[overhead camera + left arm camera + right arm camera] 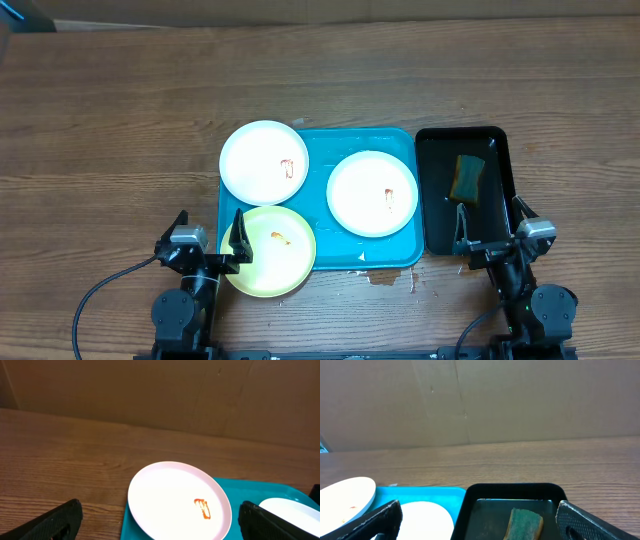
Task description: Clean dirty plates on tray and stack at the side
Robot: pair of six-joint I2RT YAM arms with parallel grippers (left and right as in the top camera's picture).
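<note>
The turquoise tray (318, 150) holds three plates. A white plate (264, 162) with a red smear overhangs its far left corner, and a second white plate (372, 193) with a small smear lies at its right. A yellow-green plate (270, 250) with an orange smear overhangs the near left corner. My left gripper (210, 215) stands open at that plate's left edge, holding nothing. The left wrist view shows the smeared white plate (175, 497) ahead of the open left gripper (160, 520). My right gripper (490, 208) stands open over the black tray's near end.
A narrow black tray (500, 140) right of the turquoise one holds a green-and-yellow sponge (468, 177), also seen as sponge (525, 524) in the right wrist view. A small wet patch (385, 275) lies on the wood in front of the turquoise tray. Brown tabletop (110, 150) stretches to the left.
</note>
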